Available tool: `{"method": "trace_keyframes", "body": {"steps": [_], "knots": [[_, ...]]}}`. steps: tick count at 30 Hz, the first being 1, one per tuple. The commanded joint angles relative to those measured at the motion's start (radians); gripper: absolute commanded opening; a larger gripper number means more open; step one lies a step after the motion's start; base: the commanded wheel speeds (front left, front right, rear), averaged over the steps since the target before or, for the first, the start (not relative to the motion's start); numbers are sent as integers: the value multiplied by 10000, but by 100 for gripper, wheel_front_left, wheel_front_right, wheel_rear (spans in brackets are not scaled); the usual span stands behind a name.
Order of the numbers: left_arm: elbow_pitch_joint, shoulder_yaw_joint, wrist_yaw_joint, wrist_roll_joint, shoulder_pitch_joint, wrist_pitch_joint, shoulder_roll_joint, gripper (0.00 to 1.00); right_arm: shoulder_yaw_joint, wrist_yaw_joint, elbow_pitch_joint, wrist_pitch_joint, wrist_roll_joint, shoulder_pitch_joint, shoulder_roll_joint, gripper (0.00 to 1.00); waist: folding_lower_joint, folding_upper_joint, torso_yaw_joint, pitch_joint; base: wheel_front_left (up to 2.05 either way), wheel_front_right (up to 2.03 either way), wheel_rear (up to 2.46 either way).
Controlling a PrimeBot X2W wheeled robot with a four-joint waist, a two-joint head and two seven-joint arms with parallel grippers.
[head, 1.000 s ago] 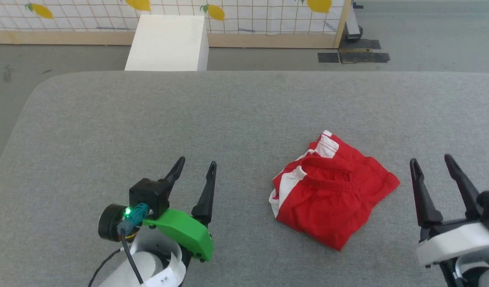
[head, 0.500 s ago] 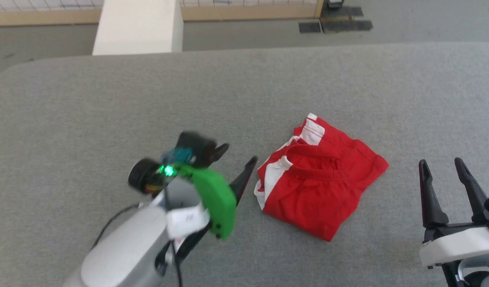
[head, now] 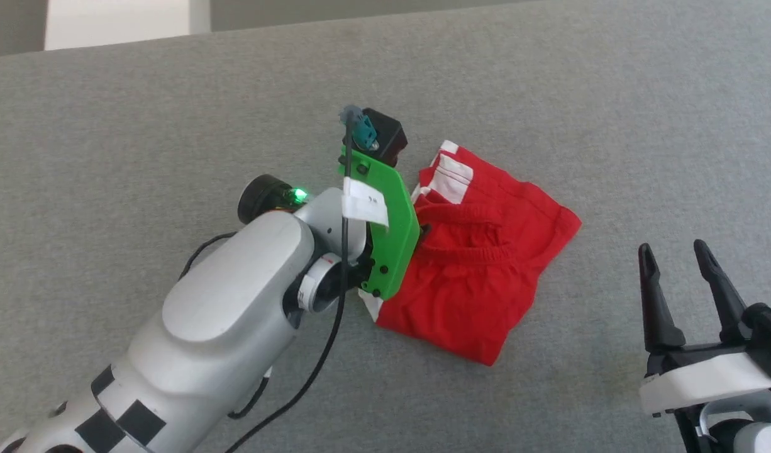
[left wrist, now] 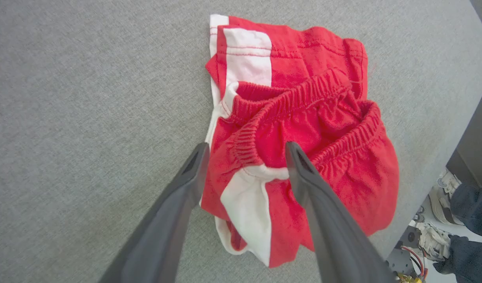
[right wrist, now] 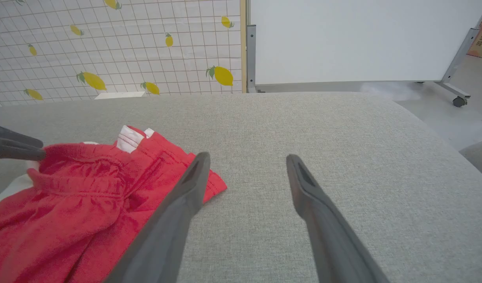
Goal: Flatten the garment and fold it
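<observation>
While the garment [head: 486, 264] lies bunched on the grey surface [head: 171, 113], left gripper [left wrist: 245, 146] hovers over its waistband [left wrist: 304, 94], jaws spread; right gripper [head: 671, 246] idles nearby, jaws spread. Step: first grasp. Next: lower, pinch waistband, pull flat.

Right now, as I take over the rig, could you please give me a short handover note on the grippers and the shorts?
Red shorts: crumpled heap on the grey table, waistband bunched on top.
Left gripper: open, fingers straddling the heap's left side; nothing gripped.
Right gripper: open, to the heap's right, apart from it.
Done: nothing flattened yet.
Left: grip, spread flat, fold.
</observation>
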Motion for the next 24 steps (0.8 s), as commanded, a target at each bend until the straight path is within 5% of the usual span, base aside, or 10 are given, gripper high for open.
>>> {"method": "trace_keyframes", "body": {"steps": [1, 8, 9, 10, 16, 24], "knots": [[126, 12, 32, -153, -173, 67, -38, 100, 40, -13, 76, -105, -70, -175, 52, 100, 0, 0, -261, 219, 0, 0, 0], [559, -288, -28, 63, -201, 335, 224, 100, 190, -13, 329, -282, -35, -221, 99, 100, 0, 0, -450, 378, 0, 0, 0], [558, -343, -86, 59, -175, 386, 273, 35, 186, -13, 360, -300, -35, -220, 102, 100, 0, 0, -443, 380, 0, 0, 0], [541, -368, -140, 53, -154, 389, 311, 0, 178, -13, 388, -308, -38, -219, 104, 100, 0, 0, -423, 363, 0, 0, 0], [266, -152, -145, -48, 120, -39, 529, 0, 146, -13, 556, -197, -67, -180, 111, 100, 0, 0, -126, -129, 0, 0, 0], [-201, 801, 393, 183, 88, -1263, 1053, 0, 98, -13, 598, 118, -52, -77, 113, 100, 0, 0, 523, -1109, 0, 0, 0]]}}
